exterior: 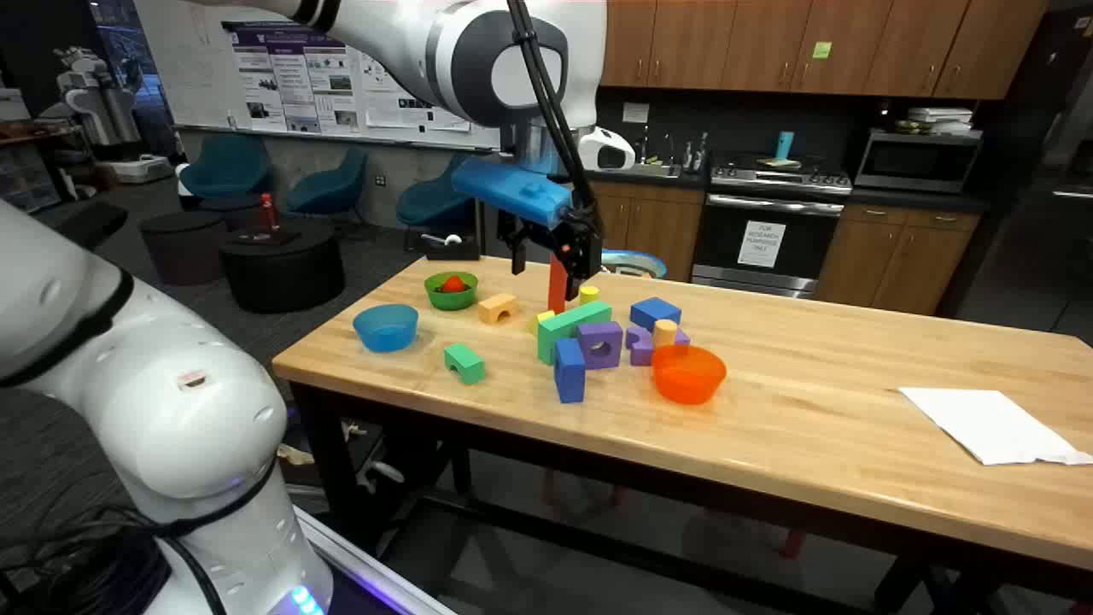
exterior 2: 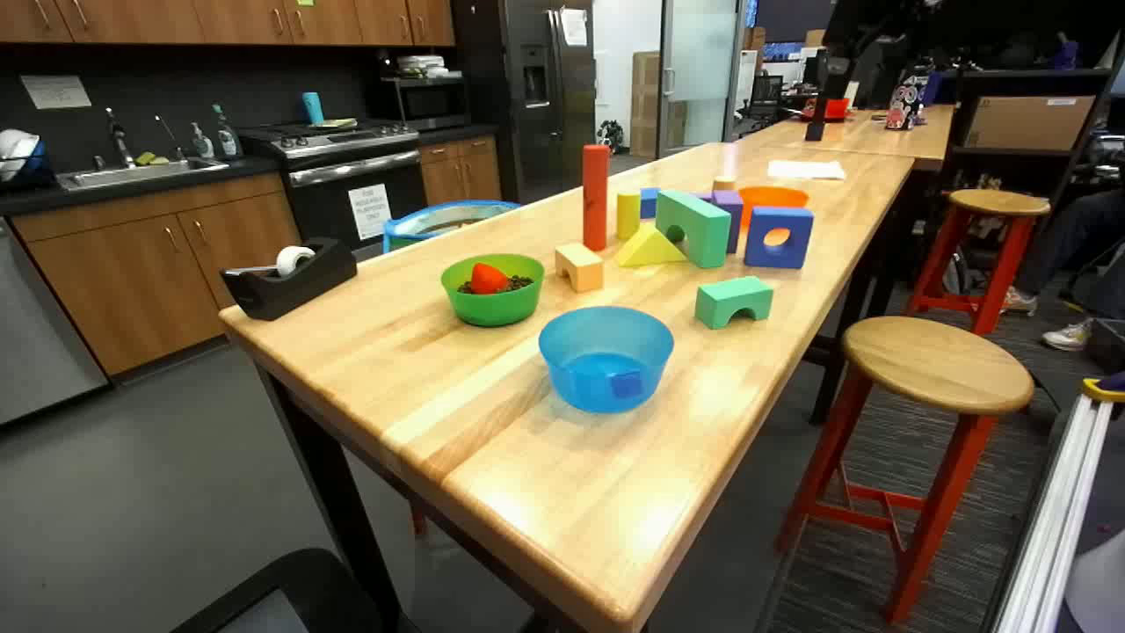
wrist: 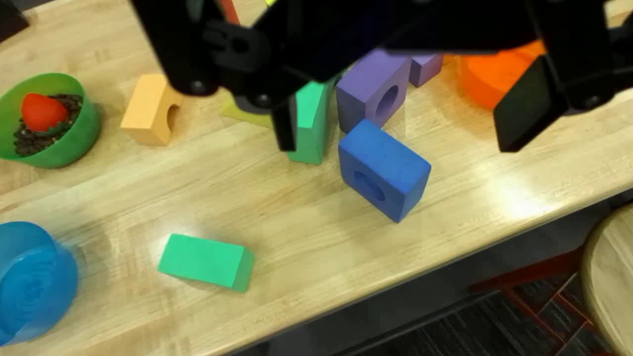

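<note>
Tool (wrist: 398, 141) spread wide, gripping nothing, hanging over table (wrist: 287, 212). Below it, blue block (wrist: 383, 170), standing upright: deep matte blue, crisp edges, round hole clean through broad face. Around block in wrist view: purple holed block (wrist: 363, 94) at 12 o'clock, large green arch block (wrist: 310, 128) at 10, orange bowl (wrist: 487, 81) at 2.

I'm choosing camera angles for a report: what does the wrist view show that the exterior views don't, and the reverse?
Only the wrist view: rings on the floor of the blue bowl.
Only the exterior views: the microwave and the white paper.
Shared by all: that bowl, the green bowl, the holed blue block and the arched orange block. The wrist view and an exterior view show the open gripper.
</note>
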